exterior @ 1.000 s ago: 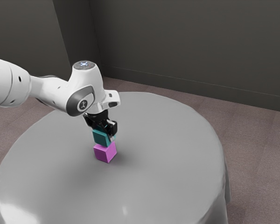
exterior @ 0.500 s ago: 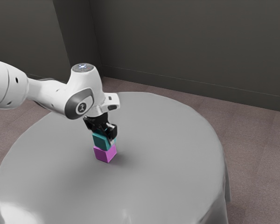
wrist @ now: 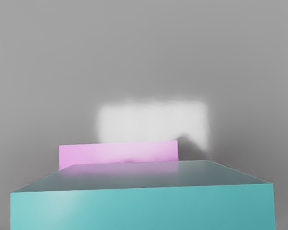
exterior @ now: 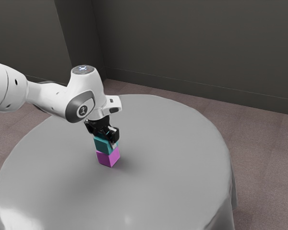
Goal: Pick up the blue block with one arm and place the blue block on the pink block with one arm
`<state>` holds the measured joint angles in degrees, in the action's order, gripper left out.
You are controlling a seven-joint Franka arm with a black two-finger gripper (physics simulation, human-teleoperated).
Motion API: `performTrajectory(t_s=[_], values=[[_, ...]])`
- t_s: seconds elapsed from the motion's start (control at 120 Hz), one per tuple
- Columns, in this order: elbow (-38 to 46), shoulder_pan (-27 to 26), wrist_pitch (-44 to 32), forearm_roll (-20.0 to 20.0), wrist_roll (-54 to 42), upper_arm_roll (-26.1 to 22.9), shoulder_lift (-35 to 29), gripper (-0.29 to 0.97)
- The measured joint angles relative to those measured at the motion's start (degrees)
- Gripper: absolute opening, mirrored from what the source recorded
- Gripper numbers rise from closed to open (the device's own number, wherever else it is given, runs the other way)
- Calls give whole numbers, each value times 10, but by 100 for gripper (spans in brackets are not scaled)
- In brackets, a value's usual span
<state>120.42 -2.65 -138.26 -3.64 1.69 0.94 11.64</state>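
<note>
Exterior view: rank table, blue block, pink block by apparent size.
1. table, by far the largest.
2. blue block and pink block tie. They are close together at the same distance and look about equal, so I won't rank one over the other.

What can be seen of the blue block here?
The blue block is a plain teal cube, smooth and unmarked. It is held upright just above the pink block, a little offset, faces not yet touching. The gripper is shut on its upper part, one black finger on each side. In the wrist view it lies just under the hand, pink showing beyond it.
</note>
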Motion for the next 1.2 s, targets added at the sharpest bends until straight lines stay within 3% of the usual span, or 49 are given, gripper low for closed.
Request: performTrajectory(t_s=[1.008,1.2], values=[[-8,0,-9,5,-3,10,10,39],[-9,0,-8,10,-8,10,10,54]])
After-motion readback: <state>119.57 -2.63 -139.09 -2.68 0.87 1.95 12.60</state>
